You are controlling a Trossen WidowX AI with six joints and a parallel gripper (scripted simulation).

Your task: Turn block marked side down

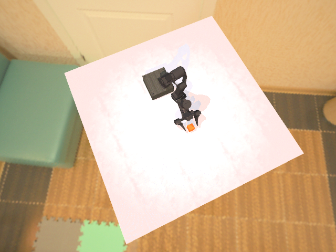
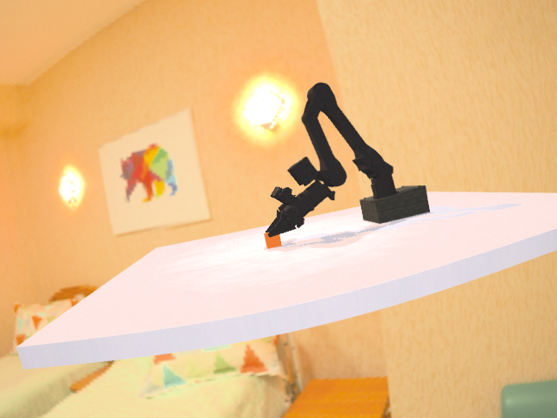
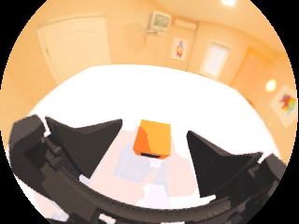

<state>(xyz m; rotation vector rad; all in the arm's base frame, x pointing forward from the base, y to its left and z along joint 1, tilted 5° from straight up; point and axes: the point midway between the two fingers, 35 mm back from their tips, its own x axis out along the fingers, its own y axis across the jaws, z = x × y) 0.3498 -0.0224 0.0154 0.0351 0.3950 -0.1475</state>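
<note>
The orange block (image 1: 190, 127) (image 2: 272, 240) (image 3: 158, 136) rests flat on the white table (image 1: 163, 168) (image 2: 216, 297) (image 3: 140, 89). Its top is plain orange. A dark mark (image 3: 150, 155) shows as a thin strip on the block's near side face in the wrist view, so the marked side faces back toward the arm, not up or down. My gripper (image 1: 191, 127) (image 2: 269, 234) (image 3: 155, 127) is wide open, angled down, with one finger on each side of the block. Gaps show between the block and both fingers in the wrist view. The block's far side is hidden in the wrist view.
The arm's dark base box (image 1: 157, 84) (image 2: 395, 205) stands on the table behind the gripper. A green padded seat (image 1: 38, 114) stands beyond the table's left edge in the top view. A door and walls lie beyond the table's back edge there.
</note>
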